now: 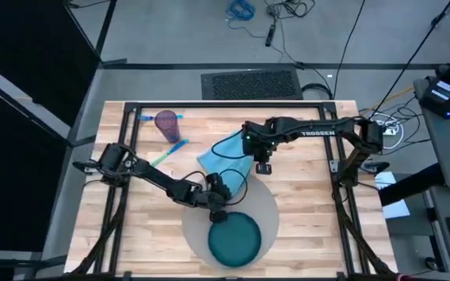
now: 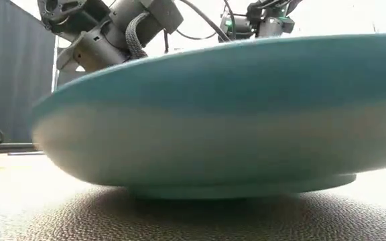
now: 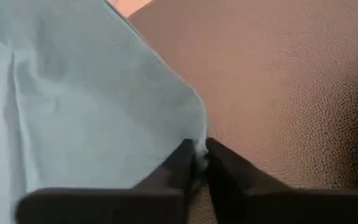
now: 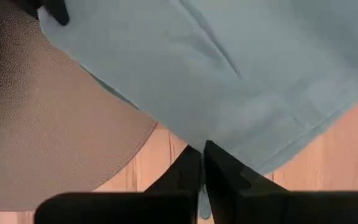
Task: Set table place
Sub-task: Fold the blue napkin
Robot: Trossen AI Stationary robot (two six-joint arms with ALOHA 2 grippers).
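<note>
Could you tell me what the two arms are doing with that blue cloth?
Both arms are handling the napkin. The left tool is shut on one corner of it over the placemat, and the right tool is shut on another edge over the table. The napkin lies partly on the placemat's far side. The plate already sits on the placemat's near part, and a purple cup stands at the far left.
</note>
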